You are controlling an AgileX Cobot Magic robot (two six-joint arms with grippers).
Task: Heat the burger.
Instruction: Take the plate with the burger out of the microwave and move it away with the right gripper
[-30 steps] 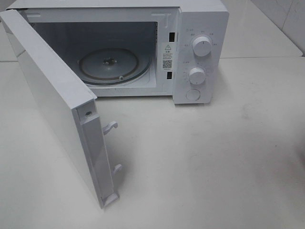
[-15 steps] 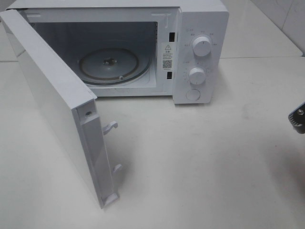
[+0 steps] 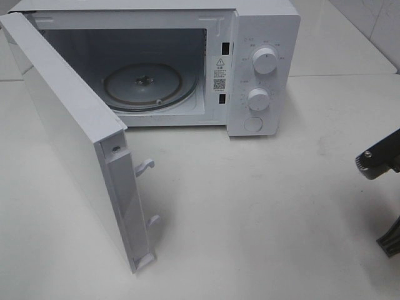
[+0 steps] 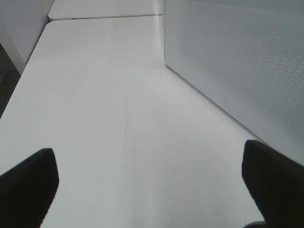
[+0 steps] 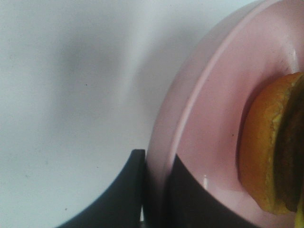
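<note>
In the right wrist view the right claw (image 5: 154,190) is clamped on the rim of a round pink plate (image 5: 199,109), one dark finger (image 5: 121,199) outside the rim and the other on the plate's inner face. The burger (image 5: 270,147) sits on that plate, only its golden-brown bun edge and a dark layer showing at the border of the view. Below the plate lies the white tabletop (image 5: 61,95).

In the left wrist view the left claw (image 4: 152,185) stands wide apart with nothing between its two dark fingers (image 4: 26,185), above the bare tabletop beside the perforated face of the microwave door (image 4: 237,61).

In the high view, part of the right arm (image 3: 378,164) enters at the right edge, near the front; the plate and burger are out of this view. Farther back on the left, the microwave door hangs fully open, its two latch hooks (image 3: 144,166) pointing right. Behind it the white microwave (image 3: 262,19) shows its cavity with the glass turntable (image 3: 150,85) inside. Two round knobs (image 3: 265,61) and a button (image 3: 252,124) sit on its right panel.
</note>
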